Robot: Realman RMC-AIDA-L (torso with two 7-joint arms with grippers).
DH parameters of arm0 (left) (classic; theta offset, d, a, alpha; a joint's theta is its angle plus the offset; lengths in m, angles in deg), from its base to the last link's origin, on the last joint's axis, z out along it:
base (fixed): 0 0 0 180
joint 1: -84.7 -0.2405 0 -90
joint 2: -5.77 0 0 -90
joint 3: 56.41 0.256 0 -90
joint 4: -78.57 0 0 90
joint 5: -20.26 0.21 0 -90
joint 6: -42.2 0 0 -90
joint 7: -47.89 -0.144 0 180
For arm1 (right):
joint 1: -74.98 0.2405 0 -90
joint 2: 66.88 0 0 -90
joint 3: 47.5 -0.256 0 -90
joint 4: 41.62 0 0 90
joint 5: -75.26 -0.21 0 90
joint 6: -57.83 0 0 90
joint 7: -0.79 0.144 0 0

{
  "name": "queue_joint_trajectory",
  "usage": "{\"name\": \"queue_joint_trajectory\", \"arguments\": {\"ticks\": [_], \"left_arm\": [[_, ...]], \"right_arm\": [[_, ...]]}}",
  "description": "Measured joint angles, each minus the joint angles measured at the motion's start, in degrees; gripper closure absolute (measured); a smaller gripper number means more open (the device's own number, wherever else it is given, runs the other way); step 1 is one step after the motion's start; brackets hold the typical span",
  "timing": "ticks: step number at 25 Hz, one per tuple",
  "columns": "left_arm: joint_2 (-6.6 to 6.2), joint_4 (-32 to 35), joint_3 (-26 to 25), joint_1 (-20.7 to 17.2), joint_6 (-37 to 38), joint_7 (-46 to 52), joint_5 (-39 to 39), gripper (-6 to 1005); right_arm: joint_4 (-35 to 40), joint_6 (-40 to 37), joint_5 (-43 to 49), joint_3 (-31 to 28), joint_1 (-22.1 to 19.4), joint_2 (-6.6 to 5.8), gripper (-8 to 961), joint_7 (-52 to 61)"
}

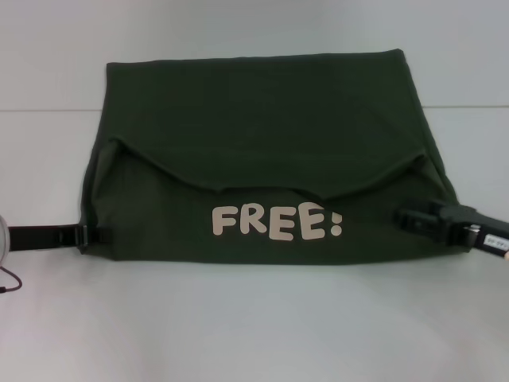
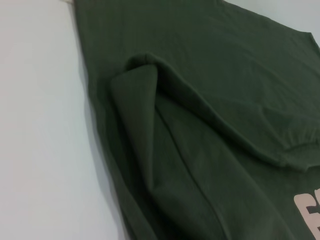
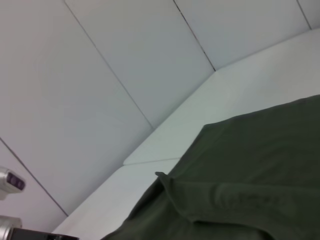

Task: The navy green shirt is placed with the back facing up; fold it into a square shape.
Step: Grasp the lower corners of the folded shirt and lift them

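Navy green shirt (image 1: pixel 262 151) lies partly folded on the white desk (image 1: pixel 254 318); soft matte fabric, cream "FREE!" lettering (image 1: pixel 276 222) exposed. Left gripper (image 1: pixel 89 235) and right gripper (image 1: pixel 417 220) meet its near corners; cannot tell whether either's jaws are clamped.

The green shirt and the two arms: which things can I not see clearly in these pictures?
- Left tool: in the head view its tip meets the navy green shirt at the edge; whether it is open or shut is unclear.
- Right tool: dark against the cloth in the head view; its grip is unclear.
- Both wrist views show no own fingers.
- The lettering is cut by the left wrist view's edge.
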Motion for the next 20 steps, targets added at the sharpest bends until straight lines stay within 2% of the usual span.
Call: {"name": "queue_joint_trajectory", "arguments": {"ticks": [2, 5, 9, 11, 13, 16, 20], "left_arm": [[-0.08, 0.0, 0.0, 0.1, 0.3, -0.1, 0.0, 905], [-0.15, 0.0, -0.1, 0.3, 1.0, -0.4, -0.4, 954], [-0.25, -0.1, -0.3, 0.6, 1.5, -1.3, -1.1, 954], [-0.28, -0.2, -0.4, 0.6, 1.5, -2.0, -1.4, 953], [-0.28, -0.2, -0.3, 0.6, 1.6, -2.3, -1.7, 953], [-0.29, -0.1, -0.4, 0.6, 2.3, -2.8, -2.0, 953], [-0.29, 0.0, -0.5, 0.6, 2.6, -3.0, -2.2, 954]], "right_arm": [[2.6, -1.3, 1.6, 0.1, -0.2, -0.77, 9, 4.4], [11.1, -5.0, 6.9, 0.2, -0.6, -2.23, 11, 17.3], [23.0, -10.0, 19.5, 0.2, 1.4, -5.48, 14, 41.0], [25.3, -12.1, 25.1, -0.5, 3.5, -7.21, 15, 48.3], [26.6, -12.8, 30.1, -1.4, 5.5, -8.13, 18, 52.3], [27.3, -12.4, 38.8, -1.7, 8.2, -8.17, 24, 55.6], [24.5, -8.6, 43.9, -1.0, 10.5, -6.95, 31, 55.8]]}}
